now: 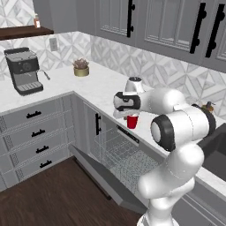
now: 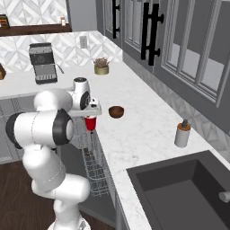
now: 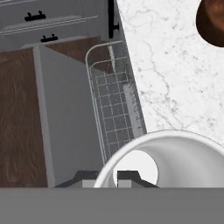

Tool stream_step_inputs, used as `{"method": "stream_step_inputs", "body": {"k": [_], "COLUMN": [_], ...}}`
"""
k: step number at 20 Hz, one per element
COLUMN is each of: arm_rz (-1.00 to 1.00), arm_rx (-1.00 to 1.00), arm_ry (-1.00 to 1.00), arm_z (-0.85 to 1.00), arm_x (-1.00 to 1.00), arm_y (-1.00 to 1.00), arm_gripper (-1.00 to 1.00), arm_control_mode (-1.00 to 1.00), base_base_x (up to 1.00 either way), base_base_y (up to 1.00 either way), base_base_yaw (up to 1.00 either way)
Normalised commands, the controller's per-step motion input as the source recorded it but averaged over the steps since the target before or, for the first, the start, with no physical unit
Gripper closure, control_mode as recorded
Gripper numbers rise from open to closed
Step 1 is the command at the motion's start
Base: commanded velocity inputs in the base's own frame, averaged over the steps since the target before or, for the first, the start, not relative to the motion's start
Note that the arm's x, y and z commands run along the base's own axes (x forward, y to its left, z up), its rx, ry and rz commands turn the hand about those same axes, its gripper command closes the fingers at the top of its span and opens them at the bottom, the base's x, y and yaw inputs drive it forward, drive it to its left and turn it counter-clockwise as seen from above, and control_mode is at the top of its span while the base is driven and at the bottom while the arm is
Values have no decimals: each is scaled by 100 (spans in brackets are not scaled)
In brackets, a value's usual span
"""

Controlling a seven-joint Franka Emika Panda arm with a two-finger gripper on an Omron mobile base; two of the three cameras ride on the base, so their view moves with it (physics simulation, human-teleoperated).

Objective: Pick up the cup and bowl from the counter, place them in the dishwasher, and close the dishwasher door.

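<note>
As seen in the left base view, the cup (image 1: 132, 121) is held clamped in the gripper (image 1: 131, 116), above the open dishwasher (image 1: 119, 154). In the right base view, the bowl (image 2: 116, 111) is seen on the counter (image 2: 139, 130) just beside the hand. In the hand view, the cup's pale rim is seen directly before the fingertips (image 3: 127, 176), with the dishwasher door (image 3: 65, 118) lowered beyond.

A kitchen: marble counter (image 2: 148, 130), sink (image 2: 179, 193), open dishwasher (image 1: 123, 161), coffee machine (image 1: 23, 70).
</note>
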Motion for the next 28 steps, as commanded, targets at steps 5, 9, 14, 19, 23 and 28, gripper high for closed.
{"method": "stream_step_inputs", "body": {"k": [5,9,14,19,23,28], "arm_rz": [6,1,-1,-13,-25,-32], "arm_rx": [0,0,-3,0,0,1], "arm_ry": [0,2,0,0,4,9], "arm_z": [-21,-60,-56,-35,-2,-7], "arm_x": [-98,-14,28,21,22,31], "arm_y": [34,49,24,20,9,4], "arm_gripper": [100,100,100,100,100,100], "arm_control_mode": [-100,-100,-100,-100,-100,-100], "base_base_x": [0,0,0,0,0,0], "base_base_y": [0,0,0,0,0,0], "base_base_yaw": [0,0,0,0,0,0]}}
